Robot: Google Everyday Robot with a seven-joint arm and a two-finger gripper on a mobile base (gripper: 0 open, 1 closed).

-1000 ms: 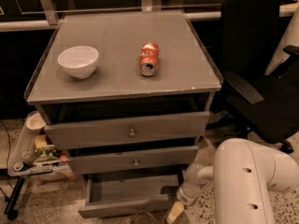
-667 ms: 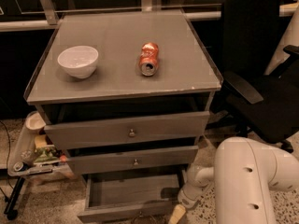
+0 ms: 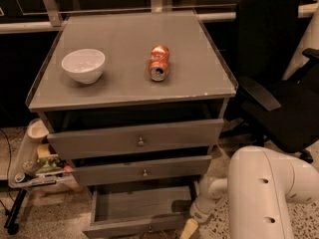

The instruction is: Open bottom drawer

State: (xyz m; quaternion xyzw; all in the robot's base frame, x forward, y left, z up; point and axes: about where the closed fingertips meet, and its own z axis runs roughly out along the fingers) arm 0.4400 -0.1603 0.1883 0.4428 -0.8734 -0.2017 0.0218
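The bottom drawer (image 3: 130, 226) of the grey cabinet is pulled out, its empty inside showing; its front lies at the lower edge of the view. My gripper (image 3: 188, 228) is low at the drawer's right front corner, at the end of my white arm (image 3: 259, 193). The two drawers above it, the top one (image 3: 137, 139) and the middle one (image 3: 142, 171), are pushed in, each with a small round knob.
A white bowl (image 3: 83, 65) and a crushed orange can (image 3: 159, 62) lie on the cabinet top (image 3: 129, 83). A black office chair (image 3: 279, 83) stands to the right. A small cart with clutter (image 3: 35, 166) stands at the left.
The bottom drawer has come out slightly further toward the camera. My gripper has stayed near its right front corner.
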